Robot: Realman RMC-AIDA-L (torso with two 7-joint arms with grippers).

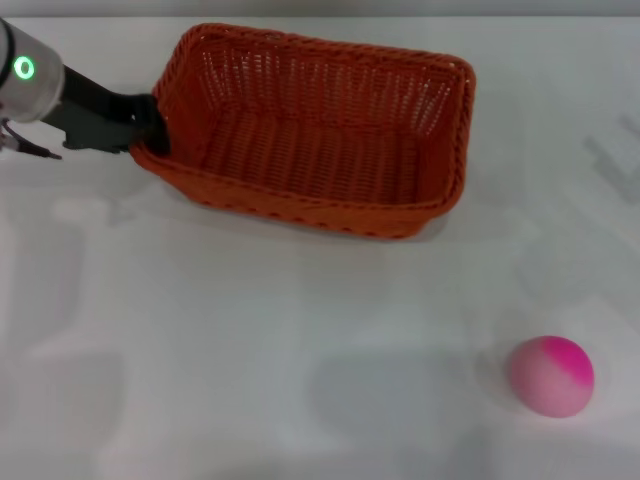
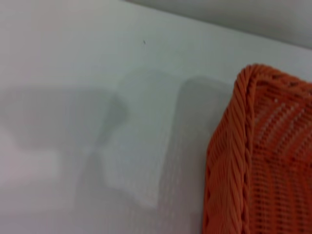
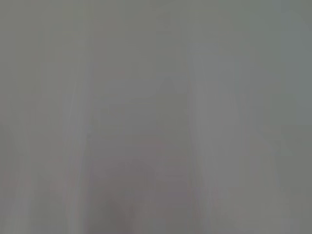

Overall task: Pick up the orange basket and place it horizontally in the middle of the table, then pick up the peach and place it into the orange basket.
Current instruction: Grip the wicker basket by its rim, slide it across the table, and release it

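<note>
Here left gripper (image 1: 150,135) meets orange basket (image 1: 310,130).

- Orange basket (image 1: 320,140): woven wicker, showing a braided rim and open-weave sides; texture is reading rough and matt.
- Peach (image 1: 551,375): smooth, matt skin, showing no shine.
- Bench (image 1: 250,350): plain white top, smooth, giving off a slight gloss with soft reflections.
- Left end effector (image 1: 150,125): dark, matt casing, looking like plastic.

Open table (image 1: 250,360) surrounds the peach (image 1: 551,375); basket (image 1: 310,130) well apart.
</note>
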